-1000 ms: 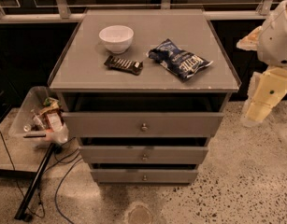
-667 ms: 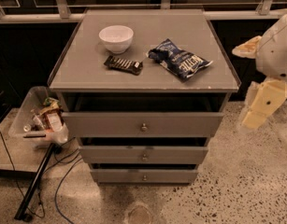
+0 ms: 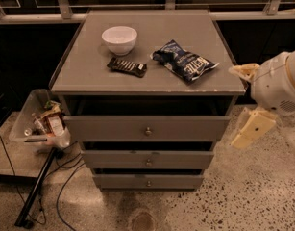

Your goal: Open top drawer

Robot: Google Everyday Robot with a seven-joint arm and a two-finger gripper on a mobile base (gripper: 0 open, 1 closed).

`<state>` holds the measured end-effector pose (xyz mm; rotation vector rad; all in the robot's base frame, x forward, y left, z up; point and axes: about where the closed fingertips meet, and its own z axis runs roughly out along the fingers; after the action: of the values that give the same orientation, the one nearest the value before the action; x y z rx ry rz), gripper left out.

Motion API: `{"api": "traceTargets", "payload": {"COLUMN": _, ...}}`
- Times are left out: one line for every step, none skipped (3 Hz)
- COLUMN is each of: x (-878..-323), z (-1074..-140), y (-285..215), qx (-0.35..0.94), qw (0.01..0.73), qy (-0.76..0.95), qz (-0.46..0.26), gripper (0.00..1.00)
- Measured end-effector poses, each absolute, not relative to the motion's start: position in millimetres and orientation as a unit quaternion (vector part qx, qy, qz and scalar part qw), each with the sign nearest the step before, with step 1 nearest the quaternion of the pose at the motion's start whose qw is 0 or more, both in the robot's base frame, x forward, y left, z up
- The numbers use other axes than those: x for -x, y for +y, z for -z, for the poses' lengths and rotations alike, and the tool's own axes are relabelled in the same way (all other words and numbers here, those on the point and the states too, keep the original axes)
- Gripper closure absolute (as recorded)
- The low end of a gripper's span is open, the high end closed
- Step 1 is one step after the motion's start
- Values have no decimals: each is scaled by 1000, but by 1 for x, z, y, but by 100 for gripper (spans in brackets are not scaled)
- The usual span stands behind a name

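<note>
The top drawer (image 3: pixel 113 128) is the widest grey front of the cabinet, with a small round metal knob (image 3: pixel 148 131) at its middle. A dark gap shows above it, and it appears to sit slightly forward of the two fronts below. My gripper (image 3: pixel 235 108) hangs just off the cabinet's right front corner, higher than that drawer. Its cream fingers (image 3: pixel 252 128) are spread wide, open, with nothing between them. It touches neither the knob nor the drawer front.
On the cabinet top (image 3: pixel 89 66) sit a white bowl (image 3: pixel 119 39), a dark snack bar (image 3: pixel 127 67) and a blue chip bag (image 3: pixel 184 60). Two narrower drawers (image 3: pixel 148 160) lie below. A clear bin of clutter (image 3: pixel 41 121) and a black pole with cables (image 3: pixel 36 189) are at the left.
My gripper has moved down and to the left, closer to the cabinet's right front corner. The drawers and the things on top have not moved.
</note>
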<state>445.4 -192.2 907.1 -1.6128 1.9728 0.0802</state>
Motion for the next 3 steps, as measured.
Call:
{"api": "traceTargets", "payload": {"x": -464, "z": -848, "y": -186, "qx": 588, "qw": 305, "qy": 749, "qz": -22, "gripper": 0}}
{"api": "traceTargets", "payload": {"x": -464, "z": -848, "y": -185, "qx": 588, "qw": 305, "qy": 749, "qz": -22, "gripper": 0}}
{"api": "traceTargets", "payload": {"x": -473, "z": -828, "y": -184, "qx": 586, "qw": 296, "qy": 753, "qz": -31, "gripper": 0}}
